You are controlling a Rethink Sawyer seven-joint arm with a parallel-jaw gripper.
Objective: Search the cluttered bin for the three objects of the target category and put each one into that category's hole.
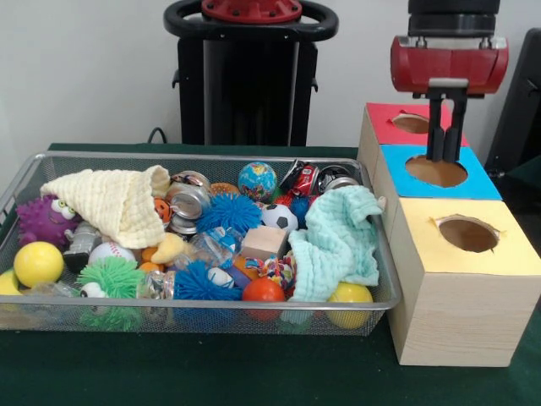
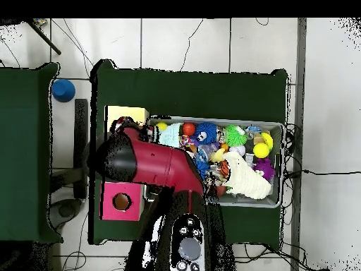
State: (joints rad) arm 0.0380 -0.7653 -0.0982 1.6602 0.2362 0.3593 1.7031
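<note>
- Three holes sit in a row of wooden boxes beside the bin: the red-topped box [image 1: 404,123] farthest from the camera, the blue-topped box [image 1: 439,172] in the middle, the yellow-topped box [image 1: 466,235] nearest.
- My pincer [image 1: 445,148] hangs over the blue box's round hole, its dark fingers [image 1: 456,127] drawn close together with nothing between them, the tips just above the opening.
- The wire mesh bin [image 1: 385,292] lies on the green table [image 1: 254,372], just beside the boxes, and is crammed full.
- Cloths in it: a cream cloth [image 1: 114,203] draped toward one end, a mint cloth [image 1: 338,241] heaped at the end next to the boxes.
- Balls in it: a globe ball [image 1: 257,181], a soccer ball [image 1: 279,217], a baseball [image 1: 111,252], an orange ball [image 1: 263,290], a yellow ball [image 1: 38,263] and another yellow ball [image 1: 350,295] under the mint cloth's edge.
- Spiky toys: a blue one [image 1: 228,211], a green one [image 1: 112,277], a purple one [image 1: 42,218] with eyes.
- Crushed cans [image 1: 188,203] lie near the cream cloth, and a red can [image 1: 302,178] at the far rim.
- A wooden block [image 1: 264,242] rests near the middle.
</note>
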